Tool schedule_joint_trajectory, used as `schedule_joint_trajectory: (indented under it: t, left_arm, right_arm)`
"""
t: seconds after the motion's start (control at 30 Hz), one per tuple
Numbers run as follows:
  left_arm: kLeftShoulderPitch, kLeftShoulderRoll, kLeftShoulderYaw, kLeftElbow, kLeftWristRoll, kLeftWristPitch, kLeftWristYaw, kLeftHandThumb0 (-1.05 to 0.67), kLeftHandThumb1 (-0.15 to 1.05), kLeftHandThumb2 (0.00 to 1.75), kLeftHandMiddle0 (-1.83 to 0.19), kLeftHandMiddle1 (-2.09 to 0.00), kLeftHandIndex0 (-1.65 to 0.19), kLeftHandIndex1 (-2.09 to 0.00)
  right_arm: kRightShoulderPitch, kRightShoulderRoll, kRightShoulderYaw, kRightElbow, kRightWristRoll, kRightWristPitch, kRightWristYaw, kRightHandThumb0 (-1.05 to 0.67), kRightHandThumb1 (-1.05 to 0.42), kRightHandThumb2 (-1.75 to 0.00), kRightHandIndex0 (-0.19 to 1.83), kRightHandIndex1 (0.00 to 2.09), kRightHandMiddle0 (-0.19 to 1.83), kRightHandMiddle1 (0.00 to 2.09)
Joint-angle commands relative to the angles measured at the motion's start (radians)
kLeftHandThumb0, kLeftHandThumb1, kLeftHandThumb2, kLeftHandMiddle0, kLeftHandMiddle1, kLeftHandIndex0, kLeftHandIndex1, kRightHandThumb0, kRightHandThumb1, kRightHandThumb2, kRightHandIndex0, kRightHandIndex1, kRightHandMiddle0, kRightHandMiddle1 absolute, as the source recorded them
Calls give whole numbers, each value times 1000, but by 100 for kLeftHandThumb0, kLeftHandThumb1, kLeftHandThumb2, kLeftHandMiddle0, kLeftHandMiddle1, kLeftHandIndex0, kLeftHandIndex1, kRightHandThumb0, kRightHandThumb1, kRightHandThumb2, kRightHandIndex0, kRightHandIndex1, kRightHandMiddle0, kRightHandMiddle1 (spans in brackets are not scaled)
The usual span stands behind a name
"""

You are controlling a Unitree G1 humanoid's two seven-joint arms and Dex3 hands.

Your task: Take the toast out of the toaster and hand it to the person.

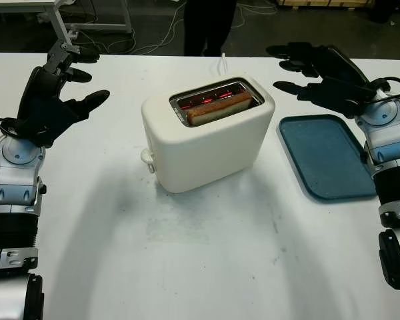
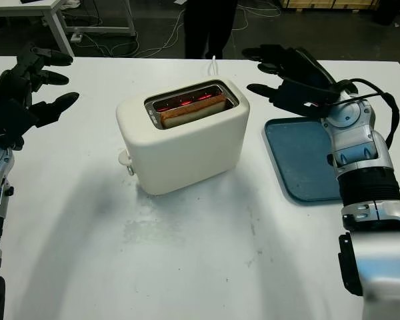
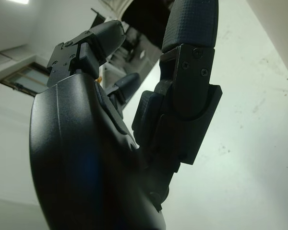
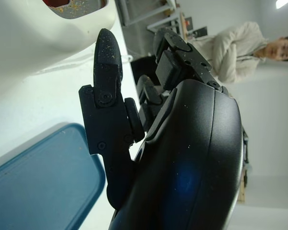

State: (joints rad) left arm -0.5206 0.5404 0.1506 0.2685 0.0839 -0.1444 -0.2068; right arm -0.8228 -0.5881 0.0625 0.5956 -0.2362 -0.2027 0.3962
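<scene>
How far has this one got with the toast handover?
Nothing looks done yet. The toast sits in the front slot of the toaster, whose elements glow red. Both hands are open and raised, the left hand to the toaster's left, the right hand above the blue tray. Left: grasp, lift, pass to the person beyond the table.

Noted a blue tray (image 1: 327, 157) lying flat on the right side of a white table (image 1: 207, 267), rim raised all round, corners rounded, nothing in it. Saw its near short edge set about parallel to the table's front edge. Found a faint greyish smudge (image 1: 177, 230) on the tabletop near the middle, with small dark specks scattered to its right. Beyond the far edge, made out a dark floor (image 1: 320, 27) with pale cables (image 1: 153, 40) trailing loosely across it, and a white desk (image 2: 27, 7) on slanted legs at the far left.
</scene>
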Motion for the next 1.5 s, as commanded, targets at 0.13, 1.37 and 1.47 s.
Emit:
schedule_joint_trajectory:
  t: [0.13,1.37,1.47]
  left_arm:
    - [10,3,18,1,-23,8,-12,-96,92,17,0,-125,0,-114]
    - [-4,0,27,24,-36,4,-35,-98,92,17,0,-126,0,-114]
    - [-3,3,23,23,-32,8,-28,-98,92,18,0,-125,0,-114]
  right_arm:
    - [3,-10,18,-2,-25,-43,-15,-52,-92,-31,49,1,45,1]
    - [-5,6,1,-12,-3,1,-4,-46,-92,-20,47,0,44,0]
    - [-6,5,3,-15,-5,5,-3,-47,-92,-21,46,0,44,0]
